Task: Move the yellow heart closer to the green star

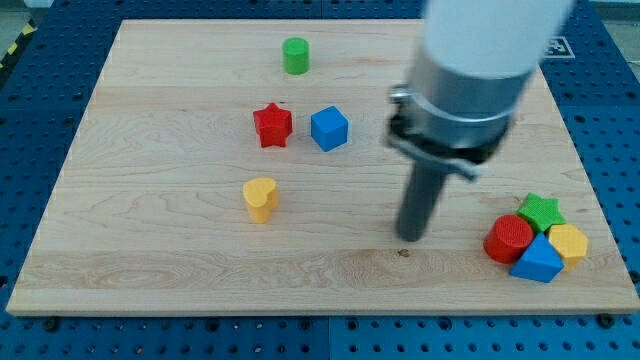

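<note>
The yellow heart [260, 198] lies left of the board's middle. The green star [541, 210] sits near the view's right edge in a tight cluster with a red cylinder [509, 239], a blue triangle [539, 261] and a yellow hexagon [569, 244]. My tip [410, 237] rests on the board between them, well to the right of the heart and about a block's width left of the red cylinder. It touches no block.
A red star [272, 125] and a blue cube [329, 128] stand side by side above the heart. A green cylinder [295, 55] sits near the view's top. The wooden board [150, 270] ends at blue perforated table on all sides.
</note>
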Controlling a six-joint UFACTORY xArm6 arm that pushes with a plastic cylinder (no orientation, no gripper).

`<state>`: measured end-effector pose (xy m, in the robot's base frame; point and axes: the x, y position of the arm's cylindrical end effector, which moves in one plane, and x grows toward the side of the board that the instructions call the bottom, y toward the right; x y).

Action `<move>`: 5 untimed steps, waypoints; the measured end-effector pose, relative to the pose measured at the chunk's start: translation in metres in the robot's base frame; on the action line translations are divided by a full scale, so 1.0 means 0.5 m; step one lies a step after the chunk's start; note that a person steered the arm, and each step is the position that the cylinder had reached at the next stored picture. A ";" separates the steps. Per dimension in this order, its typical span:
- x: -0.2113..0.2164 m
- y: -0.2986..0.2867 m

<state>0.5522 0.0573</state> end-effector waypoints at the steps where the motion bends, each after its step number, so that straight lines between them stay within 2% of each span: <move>1: 0.013 -0.159; 2: 0.022 -0.215; 3: 0.010 -0.347; 4: -0.057 -0.441; 5: -0.110 -0.442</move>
<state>0.4972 -0.1637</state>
